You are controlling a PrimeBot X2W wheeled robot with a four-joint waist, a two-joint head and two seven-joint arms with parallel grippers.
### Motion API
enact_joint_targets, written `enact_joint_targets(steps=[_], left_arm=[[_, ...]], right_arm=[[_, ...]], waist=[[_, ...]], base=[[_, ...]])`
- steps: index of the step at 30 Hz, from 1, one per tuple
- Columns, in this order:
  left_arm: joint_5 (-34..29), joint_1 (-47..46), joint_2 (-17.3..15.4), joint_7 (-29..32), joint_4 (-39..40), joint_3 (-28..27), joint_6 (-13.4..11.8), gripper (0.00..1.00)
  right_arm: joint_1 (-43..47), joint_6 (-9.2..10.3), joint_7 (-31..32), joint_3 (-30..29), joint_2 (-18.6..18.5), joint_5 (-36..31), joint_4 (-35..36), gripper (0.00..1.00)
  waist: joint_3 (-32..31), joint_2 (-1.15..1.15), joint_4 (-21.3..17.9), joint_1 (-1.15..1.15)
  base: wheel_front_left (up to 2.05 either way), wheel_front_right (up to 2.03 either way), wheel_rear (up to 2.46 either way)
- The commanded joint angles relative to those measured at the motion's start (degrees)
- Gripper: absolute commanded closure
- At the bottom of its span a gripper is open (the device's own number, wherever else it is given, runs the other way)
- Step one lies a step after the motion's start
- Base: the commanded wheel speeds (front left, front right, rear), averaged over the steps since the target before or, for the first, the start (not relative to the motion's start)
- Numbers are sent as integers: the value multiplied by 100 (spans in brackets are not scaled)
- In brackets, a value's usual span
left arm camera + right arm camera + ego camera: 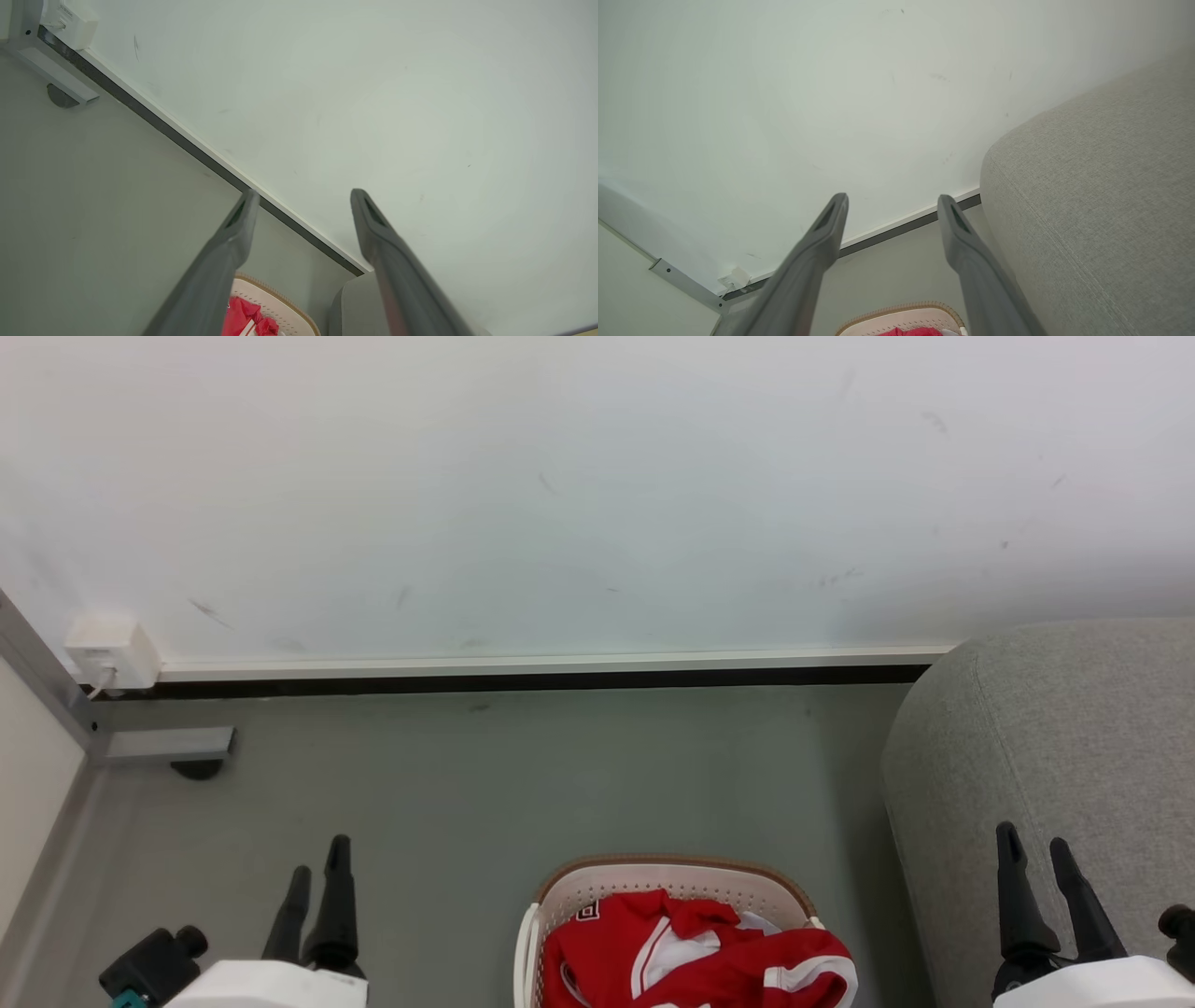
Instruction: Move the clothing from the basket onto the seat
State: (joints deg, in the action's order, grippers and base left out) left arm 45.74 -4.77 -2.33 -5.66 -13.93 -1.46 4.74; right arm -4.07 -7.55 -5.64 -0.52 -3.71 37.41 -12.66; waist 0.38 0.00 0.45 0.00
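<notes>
Grey floor (pixel 467 784), head view: clothing (pixel 691 952) heaped in basket (pixel 597 887)

In the head view, the near part of the basket (pixel 597 889) and of the clothing (pixel 695 957) is cut off at 6 o'clock. The basket's bottom is hidden under the clothing. The seat (pixel 1055 737) is cut off at 4 o'clock.

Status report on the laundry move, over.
Open, empty: left claw, right claw. Red clothing in basket, untouched. Nothing seen between basket and seat.
</notes>
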Motion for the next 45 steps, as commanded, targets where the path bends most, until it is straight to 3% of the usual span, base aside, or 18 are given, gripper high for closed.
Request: enact_joint_targets(steps=[1,22,45], left_arm=[[-235,-86,-51,-64,84,1,3,0],[-1652,-29,-60,-389,78,80,-75,0],[-2944,-54,-69,-675,-190,118,3,0]], right_arm=[[-70,5,-62,21,-59,-225,92,0],[35,7,-391,133,-74,-1479,28,0],[74,9,-677,-45,43,-2235,-227,0]], waist=[[-2,0,0,0],[4,0,21,0],[29,0,8,0]], base=[[0,0,0],[0,0,0],[0,0,0]])
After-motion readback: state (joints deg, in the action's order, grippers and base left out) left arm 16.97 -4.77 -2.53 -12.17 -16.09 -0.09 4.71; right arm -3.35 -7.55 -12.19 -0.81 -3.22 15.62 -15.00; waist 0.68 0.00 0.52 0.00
